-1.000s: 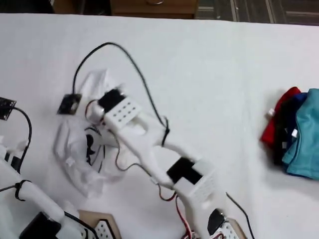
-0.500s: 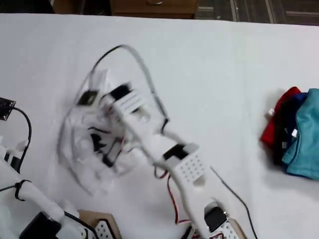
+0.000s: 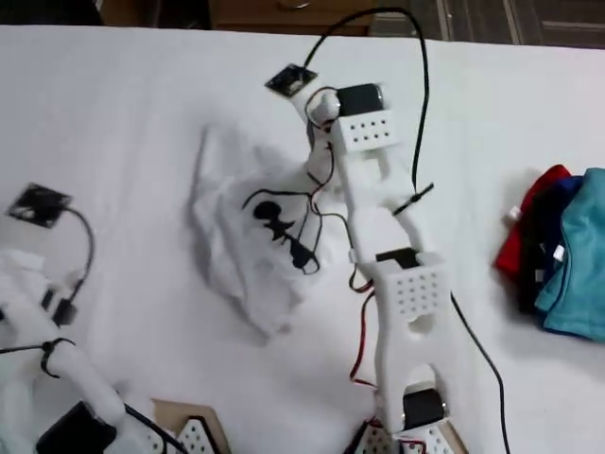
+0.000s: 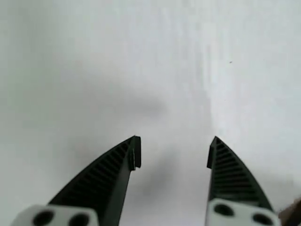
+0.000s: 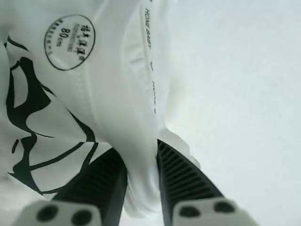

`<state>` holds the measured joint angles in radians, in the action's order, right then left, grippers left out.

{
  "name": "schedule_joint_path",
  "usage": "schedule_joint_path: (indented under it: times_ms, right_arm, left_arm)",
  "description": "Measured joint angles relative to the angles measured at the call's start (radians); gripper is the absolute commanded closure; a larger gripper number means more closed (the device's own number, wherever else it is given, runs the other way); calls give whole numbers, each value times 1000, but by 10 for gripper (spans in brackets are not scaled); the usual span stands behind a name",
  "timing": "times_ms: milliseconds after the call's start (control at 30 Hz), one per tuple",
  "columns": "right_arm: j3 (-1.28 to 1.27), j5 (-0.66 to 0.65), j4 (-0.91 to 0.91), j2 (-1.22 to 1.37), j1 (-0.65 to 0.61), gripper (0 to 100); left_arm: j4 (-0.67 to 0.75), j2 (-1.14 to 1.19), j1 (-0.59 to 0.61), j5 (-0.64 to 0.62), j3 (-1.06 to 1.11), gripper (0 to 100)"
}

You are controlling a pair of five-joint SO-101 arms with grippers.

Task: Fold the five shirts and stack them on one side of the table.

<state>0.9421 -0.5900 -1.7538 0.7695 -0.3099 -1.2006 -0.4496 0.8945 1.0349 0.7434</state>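
A white shirt (image 3: 253, 244) with a black print lies crumpled on the white table (image 3: 113, 113), left of centre. My right arm stretches from the near edge to the far middle, and its gripper (image 3: 315, 149) is at the shirt's far right corner. In the right wrist view my right gripper (image 5: 138, 149) is shut on a fold of the white shirt (image 5: 94, 89) near its printed label. My left arm (image 3: 38, 326) stands at the near left. Its gripper (image 4: 175, 141) is open over bare table, with nothing between the fingers.
Red, dark blue and teal shirts (image 3: 558, 248) lie heaped at the table's right edge. The arms' wooden bases (image 3: 189, 427) sit at the near edge. A black cable (image 3: 416, 85) loops above the right arm. Wooden furniture (image 3: 288, 13) stands beyond the far edge.
My right arm has swung from the left side toward the far middle, dragging the white shirt rightward with it. The left arm has shifted slightly.
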Motion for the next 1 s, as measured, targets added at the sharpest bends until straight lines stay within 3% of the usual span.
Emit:
schedule_joint_path:
  times_ms: [267,500,700,1000]
  right_arm:
    - [-163,0,0,-166,9,958]
    - [-267,0,0,-180,100,688]
    - [-270,2,0,-184,137,644]
    - [-270,2,6,-186,204,644]
  left_arm:
    - [104,0,-273,-256,8,749]
    - [130,0,-563,-509,5,749]
    - [130,0,-804,-606,5,749]
    - [37,0,-1100,-624,3,749]
